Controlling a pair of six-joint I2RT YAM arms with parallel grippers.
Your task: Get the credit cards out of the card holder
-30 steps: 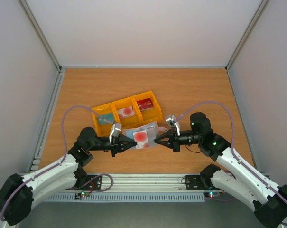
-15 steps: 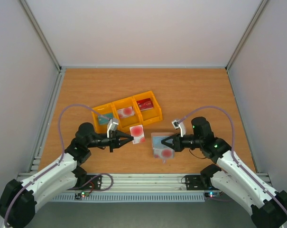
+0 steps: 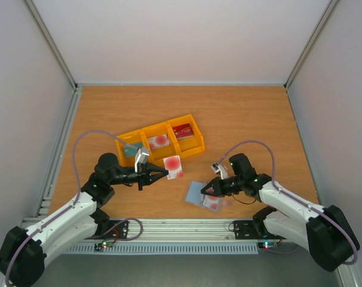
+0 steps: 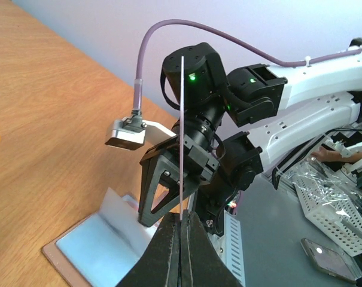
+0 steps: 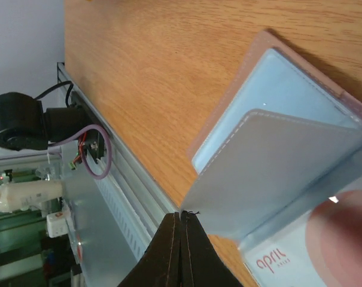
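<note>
While left arm (image 3: 79,206) holds card (image 3: 173,167), right arm (image 3: 285,200) stoops, apparently pinching card holder (image 3: 196,191).

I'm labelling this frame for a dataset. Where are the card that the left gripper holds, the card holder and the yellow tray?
Held card (image 3: 173,167), top view, middle of its face.
Card holder (image 3: 196,190), top view, its pale blue inner panel.
Yellow tray (image 3: 191,152), top view, its near wall.
</note>
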